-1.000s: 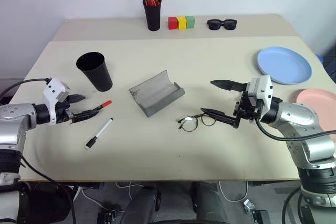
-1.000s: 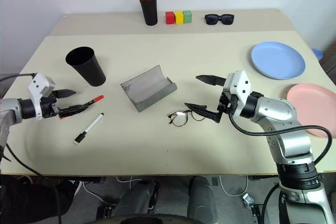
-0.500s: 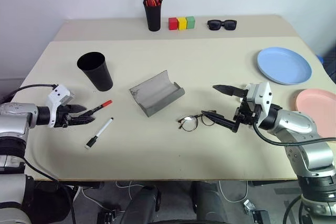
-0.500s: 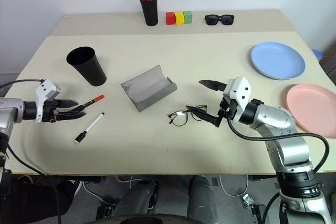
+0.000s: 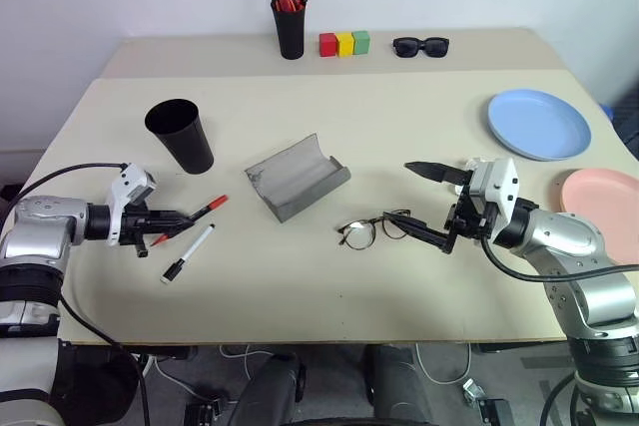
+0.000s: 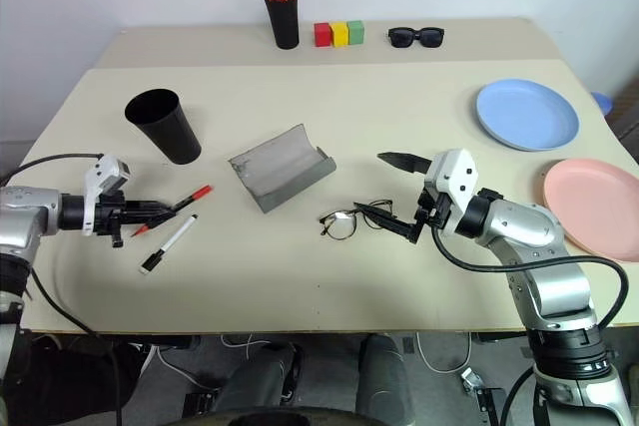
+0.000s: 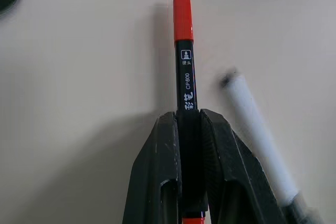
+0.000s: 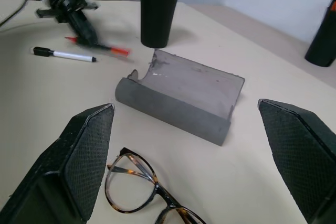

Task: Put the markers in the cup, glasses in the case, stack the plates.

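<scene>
Two plates sit at my right on the table, well apart from everything else: the blue plate farther back, the pink plate nearer, at the table's edge, side by side and not stacked. Near the middle lies the grey case, hinged open and holding nothing. Left of it the black cup stands upright. The glasses rest on the table in front of the case, just beside my right gripper, whose fingers are spread wide with nothing between them, one finger beside the frame. My left gripper is clenched on the red-capped marker, its cap pointing toward the case. The white marker lies flat on the table just beside it.
</scene>
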Available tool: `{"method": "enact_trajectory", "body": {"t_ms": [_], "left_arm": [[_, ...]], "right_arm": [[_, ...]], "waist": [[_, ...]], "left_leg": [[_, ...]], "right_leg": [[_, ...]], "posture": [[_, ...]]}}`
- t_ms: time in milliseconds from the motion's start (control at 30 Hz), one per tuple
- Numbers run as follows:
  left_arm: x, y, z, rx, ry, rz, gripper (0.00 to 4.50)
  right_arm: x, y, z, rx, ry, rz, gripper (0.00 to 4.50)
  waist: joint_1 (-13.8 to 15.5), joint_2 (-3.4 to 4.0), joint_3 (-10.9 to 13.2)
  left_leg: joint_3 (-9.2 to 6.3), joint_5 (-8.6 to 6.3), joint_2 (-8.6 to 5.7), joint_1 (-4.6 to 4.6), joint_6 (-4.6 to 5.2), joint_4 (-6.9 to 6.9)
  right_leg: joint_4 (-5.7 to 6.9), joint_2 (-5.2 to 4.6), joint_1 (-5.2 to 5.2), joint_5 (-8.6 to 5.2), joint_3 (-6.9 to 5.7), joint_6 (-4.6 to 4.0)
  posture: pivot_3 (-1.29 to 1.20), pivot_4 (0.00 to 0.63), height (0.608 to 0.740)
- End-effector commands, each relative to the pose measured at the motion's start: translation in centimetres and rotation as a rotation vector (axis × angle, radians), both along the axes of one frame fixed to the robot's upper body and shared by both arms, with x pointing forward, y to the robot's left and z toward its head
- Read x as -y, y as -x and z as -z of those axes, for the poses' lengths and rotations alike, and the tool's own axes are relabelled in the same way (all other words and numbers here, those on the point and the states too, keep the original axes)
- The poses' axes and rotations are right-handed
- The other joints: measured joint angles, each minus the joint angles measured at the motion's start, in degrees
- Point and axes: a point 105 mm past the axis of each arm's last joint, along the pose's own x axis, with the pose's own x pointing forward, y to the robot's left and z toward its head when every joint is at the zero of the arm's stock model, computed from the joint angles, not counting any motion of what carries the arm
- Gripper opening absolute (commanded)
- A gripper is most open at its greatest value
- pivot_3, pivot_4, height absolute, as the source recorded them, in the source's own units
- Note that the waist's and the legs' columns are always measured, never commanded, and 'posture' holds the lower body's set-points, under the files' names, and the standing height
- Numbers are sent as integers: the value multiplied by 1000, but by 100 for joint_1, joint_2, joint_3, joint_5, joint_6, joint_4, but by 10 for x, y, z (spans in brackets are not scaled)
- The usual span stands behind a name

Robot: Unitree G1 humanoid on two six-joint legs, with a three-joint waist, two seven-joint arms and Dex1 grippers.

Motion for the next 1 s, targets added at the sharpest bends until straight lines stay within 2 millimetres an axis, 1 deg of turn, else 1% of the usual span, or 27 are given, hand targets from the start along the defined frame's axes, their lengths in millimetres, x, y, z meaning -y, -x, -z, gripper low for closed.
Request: {"method": "enact_trajectory", "body": {"t_ms": [33,100,133,167,233,367,433,500,667,733,833,933,1000], "left_arm": [[10,-11,-64,330,136,-16,64],[16,-17,-91,495,215,-53,64],[18,-19,-100,557,238,-67,64],[19,-21,-105,589,259,-82,64],[15,-28,-118,668,317,-167,64],[2,-39,-132,741,398,-321,64],[-9,-43,-134,793,393,-426,64],[-18,-47,-132,809,386,-504,64],[-36,-53,-128,824,388,-640,64],[-43,-59,-126,820,437,-702,64],[-38,-66,-127,830,475,-701,64],[-29,-71,-130,856,449,-670,64],[-29,-75,-129,856,459,-691,64]], "right_arm": [[3,-1,-6,36,-1,4,4500],[2,-3,-6,43,3,3,4500],[2,-4,-6,44,1,1,4500],[1,-5,-6,47,0,-1,4500],[-1,-6,-7,55,-5,0,4500],[0,-7,-8,59,-3,3,4500],[0,-7,-7,58,-2,3,4500],[0,-8,-8,61,1,5,4500],[-1,-8,-9,61,-3,2,4500],[-2,-7,-8,58,-2,-5,4500],[-5,-8,-9,60,0,-14,4500],[-5,-9,-10,62,1,-15,4500],[-5,-8,-10,62,3,-15,4500]], "waist": [[4,0,0],[5,0,0],[6,0,0],[4,-1,0],[-13,1,-1],[-34,0,-1],[-33,0,-1],[-24,-1,-2],[8,-2,-2],[12,-3,-2],[18,-4,-3],[14,-6,-3],[13,-7,-3]], "left_leg": [[0,0,0,0,0,1],[1,0,0,0,-1,1],[1,1,0,0,-1,1],[1,1,0,1,-2,1],[5,2,0,2,-4,1],[8,5,-1,2,-8,1],[8,5,-1,2,-10,1],[7,15,-1,1,-27,1],[7,15,-2,0,-27,4],[7,14,-3,0,-24,4],[7,13,-5,-1,-23,7],[7,15,-6,-4,-26,14],[8,15,-8,-4,-26,15]], "right_leg": [[0,-1,0,0,0,0],[-2,-2,0,2,0,0],[-2,-2,0,3,0,0],[-2,-2,0,3,1,0],[-4,-2,1,5,2,1],[-6,-2,0,8,4,3],[-8,-1,0,8,4,3],[-9,-1,0,8,4,3],[-9,-1,1,10,4,5],[-9,-1,1,10,4,5],[-9,0,3,12,4,6],[-12,-1,6,15,4,10],[-13,-1,6,16,4,12]], "posture": [[0,150,740],[0,150,740],[0,150,740],[0,150,740],[0,150,740],[0,150,740],[0,150,740],[0,150,740],[0,150,740],[0,150,740],[0,150,740],[0,150,740],[0,150,740]]}}
